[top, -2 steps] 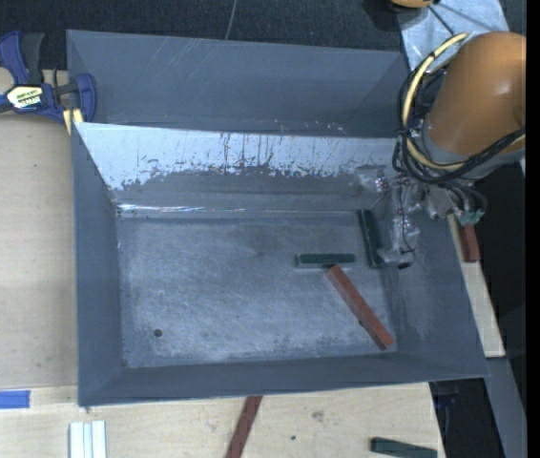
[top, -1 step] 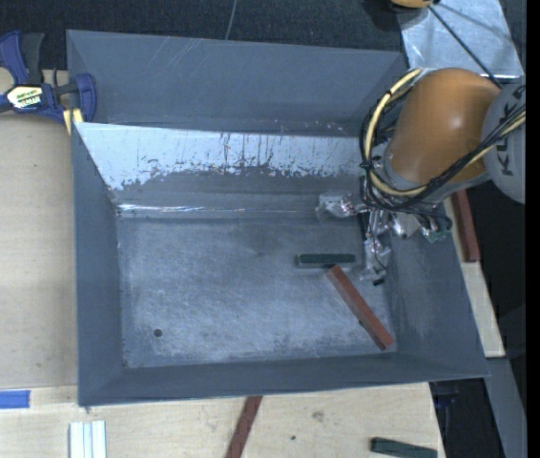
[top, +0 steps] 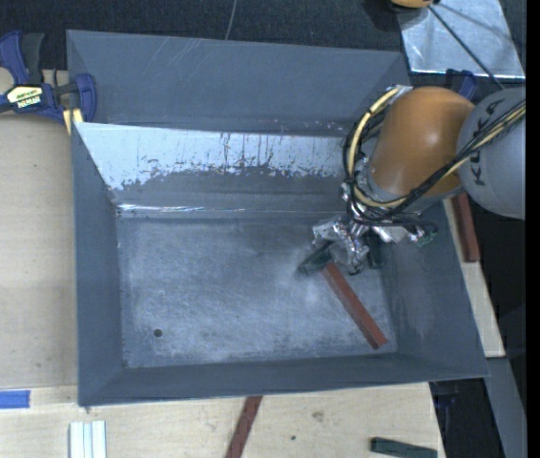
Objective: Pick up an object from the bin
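A reddish-brown flat stick lies on the bin floor at the right, slanting from the middle right down toward the front right corner. My gripper is low in the bin, right at the stick's upper end. The grey metal parts of the gripper cover that tip of the stick.
The arm with its orange dome reaches in over the bin's right wall. A small dark speck sits on the floor near the front left. The left and middle floor is bare scuffed grey metal.
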Controlling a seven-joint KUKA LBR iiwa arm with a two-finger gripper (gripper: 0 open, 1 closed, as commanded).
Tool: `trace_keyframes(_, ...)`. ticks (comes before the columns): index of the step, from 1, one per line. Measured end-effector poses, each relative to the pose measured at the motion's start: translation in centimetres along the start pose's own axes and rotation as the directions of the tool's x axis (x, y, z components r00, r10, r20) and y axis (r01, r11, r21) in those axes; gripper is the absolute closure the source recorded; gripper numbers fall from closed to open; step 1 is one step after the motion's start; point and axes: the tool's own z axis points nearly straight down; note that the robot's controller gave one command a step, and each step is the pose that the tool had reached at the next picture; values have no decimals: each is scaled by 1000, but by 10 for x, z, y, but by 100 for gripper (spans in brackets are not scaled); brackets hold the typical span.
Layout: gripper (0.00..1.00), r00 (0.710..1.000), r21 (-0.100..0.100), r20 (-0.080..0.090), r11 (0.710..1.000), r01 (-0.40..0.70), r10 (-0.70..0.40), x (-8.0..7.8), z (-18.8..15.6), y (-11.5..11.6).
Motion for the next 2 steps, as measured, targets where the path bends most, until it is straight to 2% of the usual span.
trace_keyframes(1,100,1000,0,0,1000,0,0,0,0,0)
trace_keyframes(2,100,1000,0,-1,1000,11,-11,19,-141,-25)
